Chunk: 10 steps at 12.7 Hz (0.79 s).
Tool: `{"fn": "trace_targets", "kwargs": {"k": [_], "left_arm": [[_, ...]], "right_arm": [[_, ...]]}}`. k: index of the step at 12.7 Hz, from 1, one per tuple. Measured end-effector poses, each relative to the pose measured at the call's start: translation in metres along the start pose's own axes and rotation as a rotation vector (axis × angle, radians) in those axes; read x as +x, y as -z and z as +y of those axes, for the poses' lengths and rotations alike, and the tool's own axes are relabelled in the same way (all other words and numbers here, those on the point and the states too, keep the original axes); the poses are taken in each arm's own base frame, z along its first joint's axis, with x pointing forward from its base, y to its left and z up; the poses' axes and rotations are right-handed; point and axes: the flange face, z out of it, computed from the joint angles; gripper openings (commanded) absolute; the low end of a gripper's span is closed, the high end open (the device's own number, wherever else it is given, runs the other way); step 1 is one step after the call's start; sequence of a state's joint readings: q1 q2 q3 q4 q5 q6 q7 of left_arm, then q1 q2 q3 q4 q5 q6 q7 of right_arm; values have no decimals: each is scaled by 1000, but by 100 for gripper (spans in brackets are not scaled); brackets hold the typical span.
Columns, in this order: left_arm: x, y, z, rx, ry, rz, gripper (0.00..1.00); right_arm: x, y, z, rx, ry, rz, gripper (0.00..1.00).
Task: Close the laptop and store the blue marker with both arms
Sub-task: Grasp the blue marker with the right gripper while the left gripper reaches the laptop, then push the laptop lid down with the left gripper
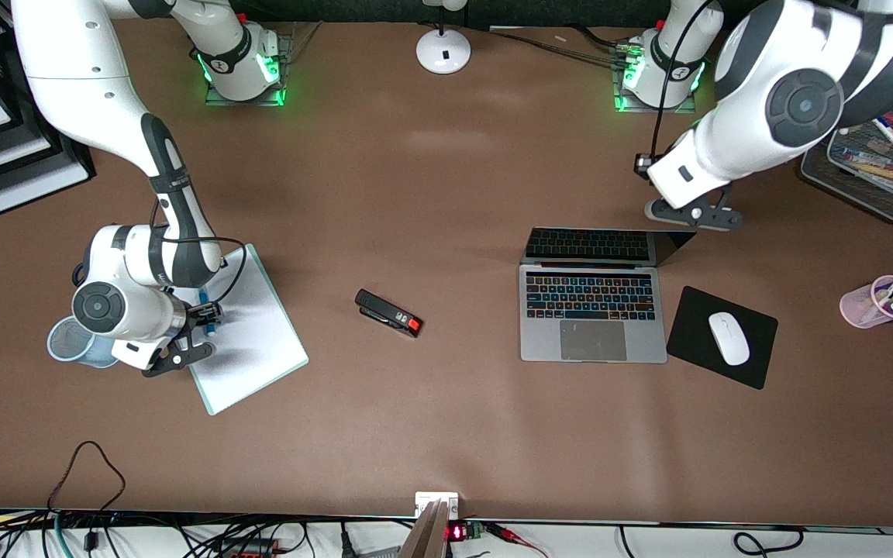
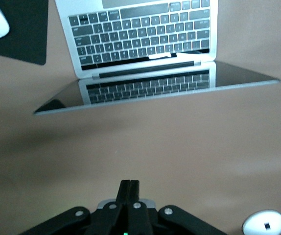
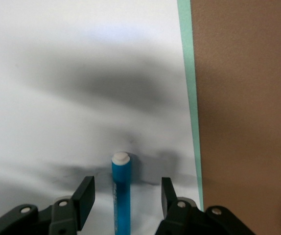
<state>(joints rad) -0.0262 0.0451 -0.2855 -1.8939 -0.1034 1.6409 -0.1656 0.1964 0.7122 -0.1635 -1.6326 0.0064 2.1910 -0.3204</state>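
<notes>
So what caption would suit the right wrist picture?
Open right gripper straddling the blue marker lying on white clipboard paper.

the right gripper (image 3: 125, 196) hangs with fingers spread on either side of the blue marker (image 3: 121, 191), which lies on white paper (image 3: 81, 73) edged in green.

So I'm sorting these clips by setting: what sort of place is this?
Probably a lab bench staged as an office desk: an open laptop beside a mouse on a black pad, a stapler, and two robot arms bolted along the brown table, with cables along its edge.
</notes>
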Motion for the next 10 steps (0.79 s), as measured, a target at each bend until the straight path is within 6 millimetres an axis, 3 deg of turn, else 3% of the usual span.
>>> {"fn": "trace_targets", "kwargs": {"k": [5,7,10], "left_arm": [[10,-45,14,-14,-12,45,0],[12,-64,20,-15,-13,72,0],[21,-76,20,-27,-9,109,0]], "right_arm": [[0,-3,0,0,0,-2,47],[0,-3,0,0,0,-1,47],[0,-3,0,1,0,-1,47]]}}
